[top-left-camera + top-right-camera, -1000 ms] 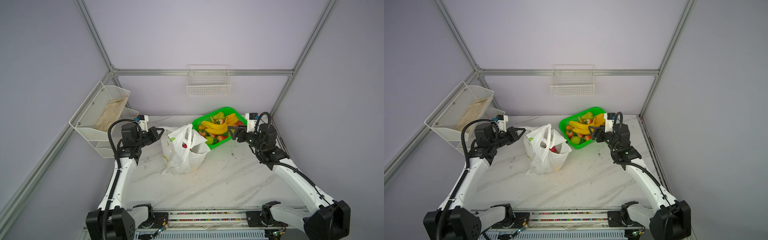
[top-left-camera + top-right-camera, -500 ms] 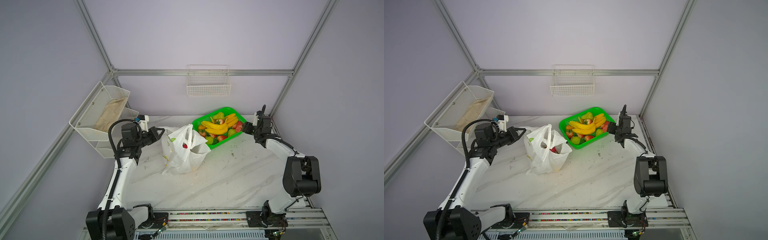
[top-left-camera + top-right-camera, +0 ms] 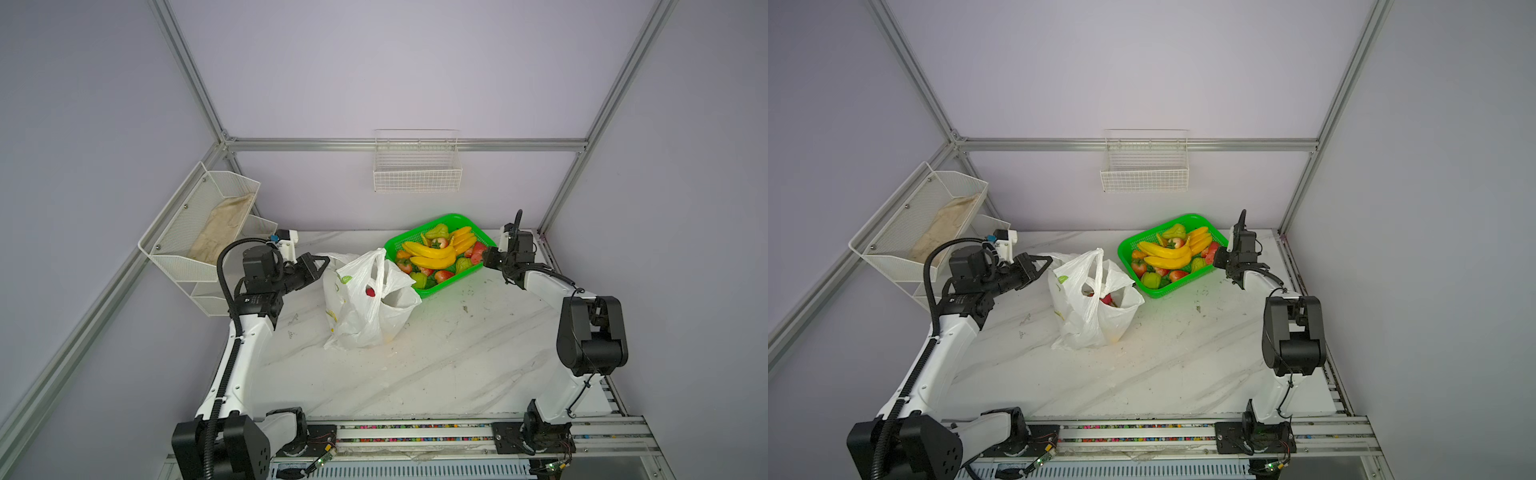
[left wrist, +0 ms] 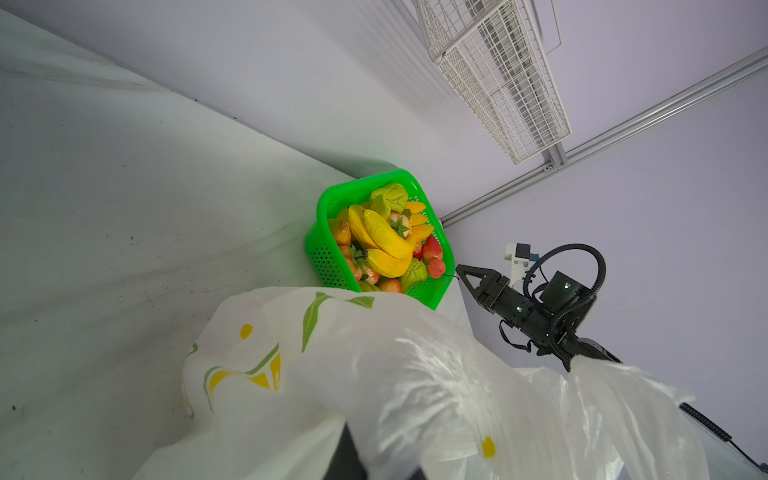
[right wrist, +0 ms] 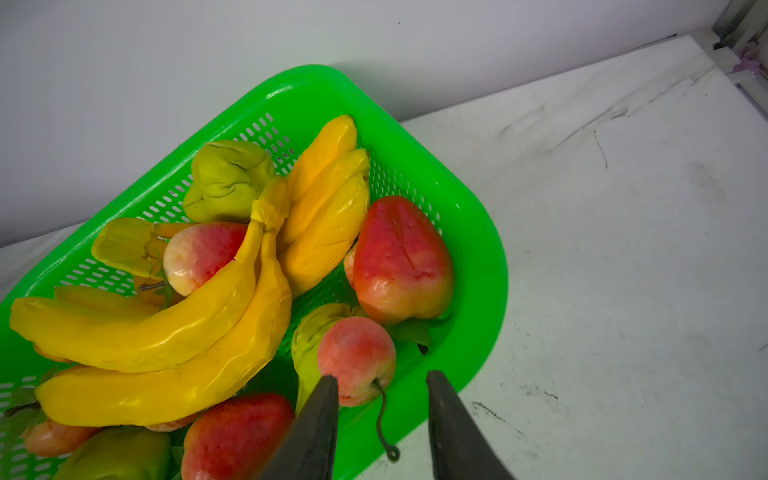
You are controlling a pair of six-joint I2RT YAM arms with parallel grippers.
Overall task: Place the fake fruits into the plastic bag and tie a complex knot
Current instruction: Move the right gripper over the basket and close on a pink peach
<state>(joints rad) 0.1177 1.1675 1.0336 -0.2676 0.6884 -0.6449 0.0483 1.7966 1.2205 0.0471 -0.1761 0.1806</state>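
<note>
The plastic bag [image 3: 365, 299] [image 3: 1092, 303] stands open at mid-table, white with lemon and leaf print, and a red fruit [image 3: 370, 292] shows inside it. My left gripper [image 3: 322, 264] [image 3: 1044, 264] is shut on the bag's left edge; in the left wrist view the bag [image 4: 374, 374] hides the jaws. Most fake fruits lie in the green basket [image 3: 436, 291] [image 5: 478, 249]: bananas [image 5: 166, 332], red and green pieces. My right gripper [image 5: 381, 376] [image 3: 484, 257] is open at the basket's right rim. A small pink-red fruit [image 5: 357, 357] touches neither finger [image 5: 320, 415]; its stem lies between them.
A white wire shelf with a beige cloth [image 3: 220, 228] hangs on the left wall close behind my left arm. A wire basket [image 3: 417, 166] is fixed to the back wall. The green basket sits near the back wall and right corner post.
My right arm folded back and its gripper shifted from over the basket to the basket's right rim, with the jaws narrowing. The left arm and the bag have not moved.
</note>
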